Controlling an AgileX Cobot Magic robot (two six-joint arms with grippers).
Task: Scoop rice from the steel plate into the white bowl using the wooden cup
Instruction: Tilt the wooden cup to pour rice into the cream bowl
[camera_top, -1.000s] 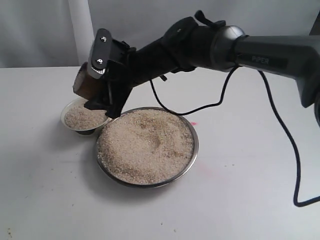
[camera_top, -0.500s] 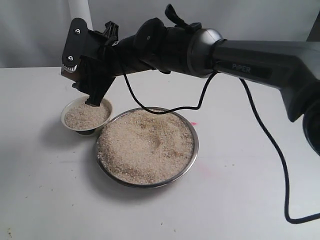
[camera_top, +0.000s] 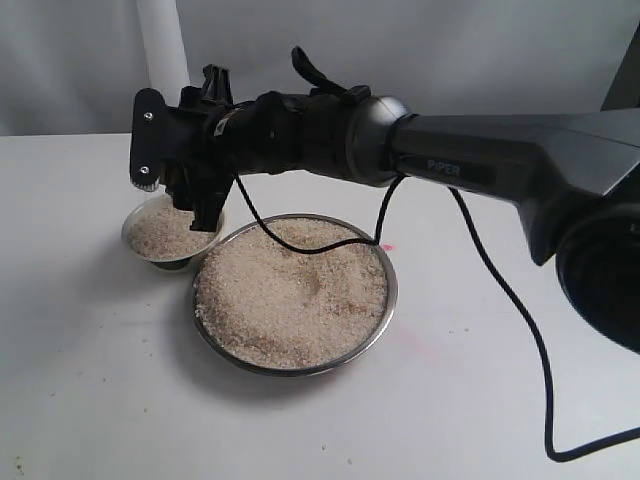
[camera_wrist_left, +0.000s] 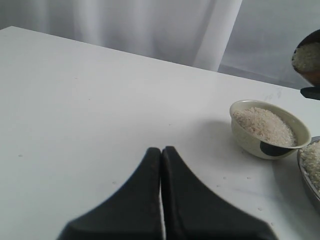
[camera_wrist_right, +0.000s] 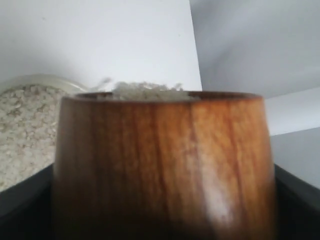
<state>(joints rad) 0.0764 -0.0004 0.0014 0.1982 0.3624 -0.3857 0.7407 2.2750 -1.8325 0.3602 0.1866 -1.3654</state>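
Note:
The steel plate holds a wide heap of rice. Just left of it stands the white bowl, filled with rice nearly to its rim. My right gripper reaches across and hovers just above the bowl, shut on the wooden cup. The cup is tilted and still has rice inside. In the exterior view the fingers hide the cup. My left gripper is shut and empty, low over bare table some way from the bowl.
A black cable droops from the right arm over the plate's far rim. A second cable hangs down at the right. A white post stands behind the bowl, before a pale curtain.
The right gripper has swung left and rotated above the bowl, then dropped slightly. The cup's brown side, visible one second ago, is now hidden behind the fingers.

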